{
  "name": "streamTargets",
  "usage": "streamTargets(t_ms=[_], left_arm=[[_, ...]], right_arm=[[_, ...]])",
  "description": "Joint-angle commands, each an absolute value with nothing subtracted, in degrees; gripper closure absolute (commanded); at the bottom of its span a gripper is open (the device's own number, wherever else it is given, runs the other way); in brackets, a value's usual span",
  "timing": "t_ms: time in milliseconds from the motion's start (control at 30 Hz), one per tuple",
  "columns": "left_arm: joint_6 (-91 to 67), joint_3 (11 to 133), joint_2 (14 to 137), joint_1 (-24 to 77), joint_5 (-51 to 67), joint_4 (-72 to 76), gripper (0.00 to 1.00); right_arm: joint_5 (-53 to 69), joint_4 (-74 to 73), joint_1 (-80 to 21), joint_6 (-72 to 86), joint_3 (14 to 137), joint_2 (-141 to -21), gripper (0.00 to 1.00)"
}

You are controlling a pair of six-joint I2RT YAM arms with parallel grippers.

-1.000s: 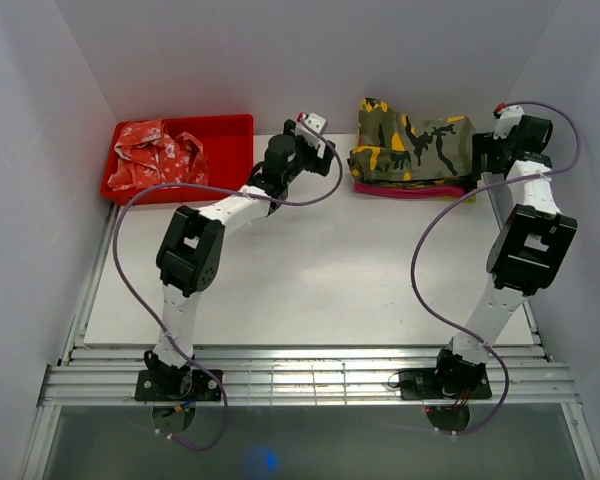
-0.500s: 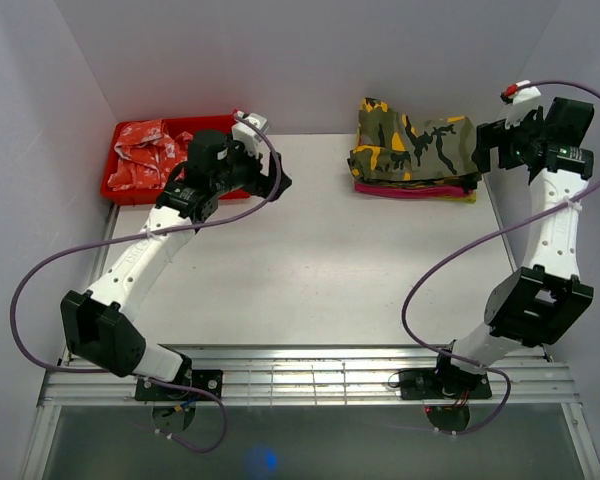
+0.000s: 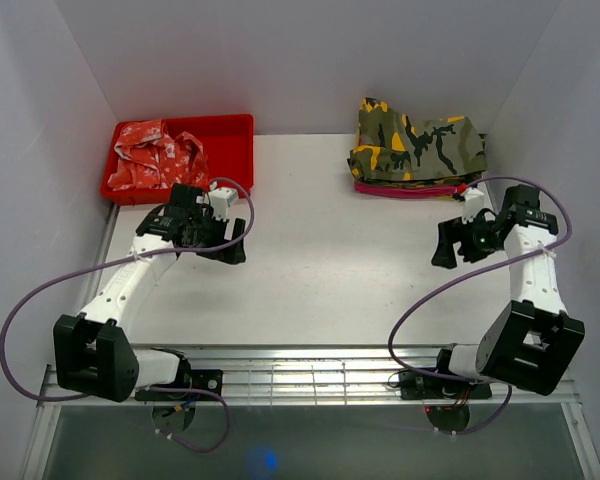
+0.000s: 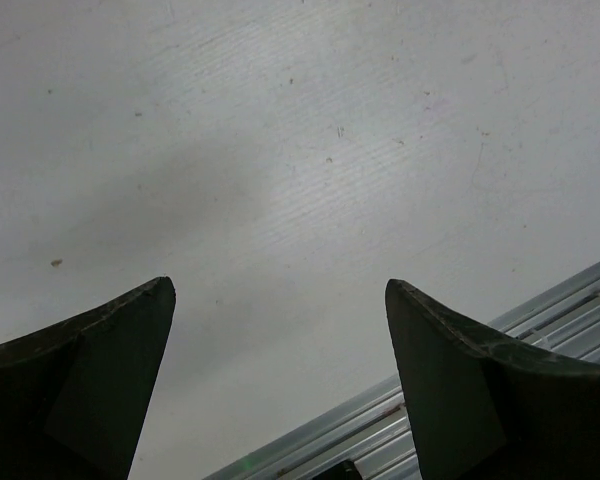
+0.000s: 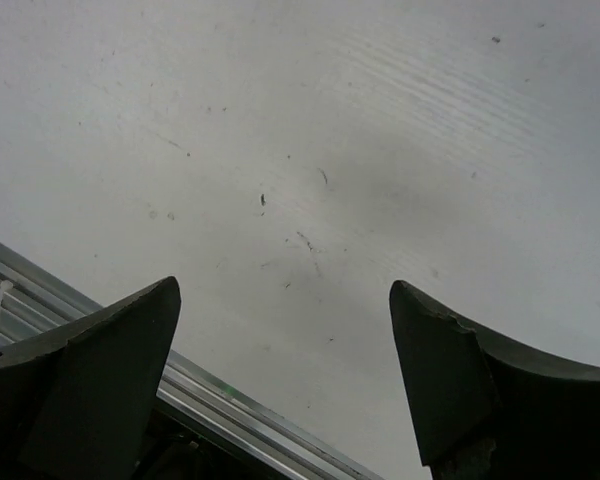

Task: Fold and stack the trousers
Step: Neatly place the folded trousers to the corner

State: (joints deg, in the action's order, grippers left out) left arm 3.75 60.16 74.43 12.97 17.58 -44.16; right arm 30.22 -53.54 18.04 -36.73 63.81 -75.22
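Further from the trousers (image 3: 417, 150) now, left fingers (image 4: 80, 380), right fingers (image 5: 90, 370).

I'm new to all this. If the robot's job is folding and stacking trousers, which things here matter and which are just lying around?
Part of the job:
- folded camouflage-print cloth trousers, far right
- left gripper and right gripper, both open, empty

Also part of the job:
- plain pink folded cloth under the trousers
- red-and-white patterned garment in the red plastic tray

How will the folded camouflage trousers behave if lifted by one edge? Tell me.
Probably floppy: the trousers lie in rumpled folds, so a one-edge lift would likely unfold them. Pushed, they may drag or slip on the pink cloth beneath.
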Motion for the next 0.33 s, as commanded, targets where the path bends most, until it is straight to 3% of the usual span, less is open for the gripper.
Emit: streamTargets(t_ms=[0, 300], left_arm=[[4.2, 56.7, 68.9, 12.4, 15.7, -43.0, 0.02], [4.0, 55.0, 68.5, 12.1, 13.1, -42.7, 0.02]], right_arm=[[30.2, -53.8, 18.2, -40.4, 59.5, -71.6, 0.10], [29.2, -53.5, 18.3, -41.2, 56.3, -69.3, 0.10]])
